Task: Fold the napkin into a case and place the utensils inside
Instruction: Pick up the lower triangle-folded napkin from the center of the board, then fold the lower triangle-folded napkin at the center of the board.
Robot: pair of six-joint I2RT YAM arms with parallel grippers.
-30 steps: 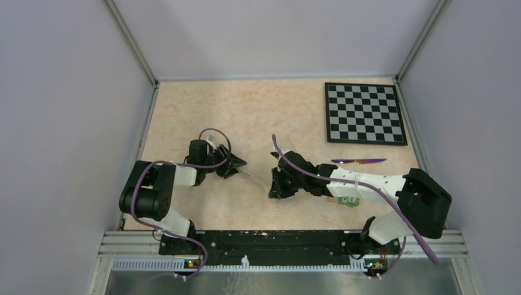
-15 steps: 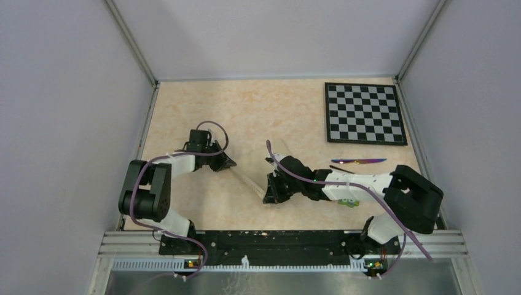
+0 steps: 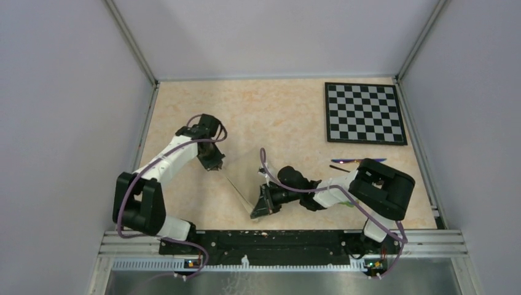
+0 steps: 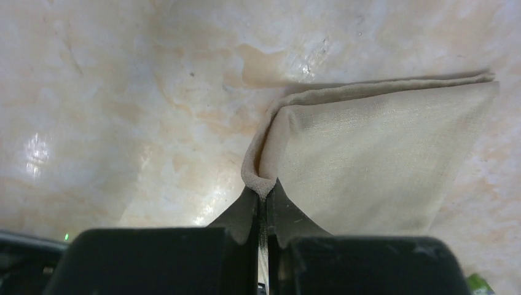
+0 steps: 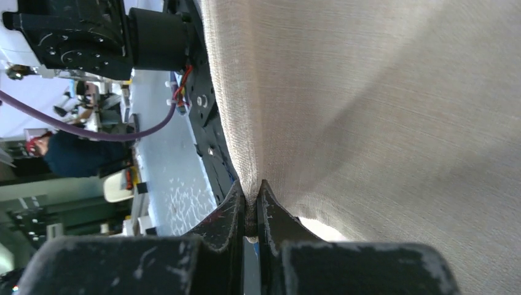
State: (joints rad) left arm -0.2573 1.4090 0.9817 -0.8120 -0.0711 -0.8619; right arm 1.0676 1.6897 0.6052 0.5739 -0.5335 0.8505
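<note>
Left gripper (image 4: 263,192): pinching a folded corner of the thin beige-cream cloth napkin (image 4: 368,153).
Right gripper (image 5: 250,206): clamped on its other end, toward the worktop (image 3: 276,117) near edge, likely tensioning the cloth for a fold.

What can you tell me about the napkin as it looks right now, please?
The napkin is a thin beige-cream woven cloth, doubled over into layers. The left gripper pinches a folded corner and the right gripper pinches another edge, stretching it between them; from above it shows as a broad sheet.
</note>
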